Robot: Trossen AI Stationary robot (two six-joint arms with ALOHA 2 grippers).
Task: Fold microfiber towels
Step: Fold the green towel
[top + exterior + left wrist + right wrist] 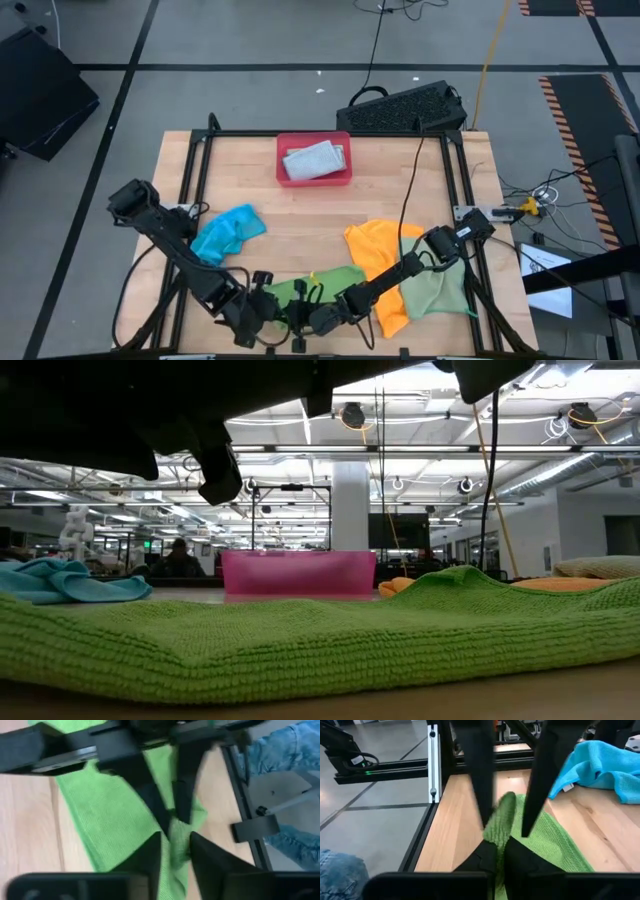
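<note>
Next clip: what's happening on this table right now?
Both arms are working the bright green towel at the near edge of the table. The right gripper is shut on a raised fold of it, and the left gripper meets it at the same spot, fingers around the cloth. A blue towel lies crumpled to the left, an orange towel and a pale green towel to the right, and a grey towel sits in the pink tray.
</note>
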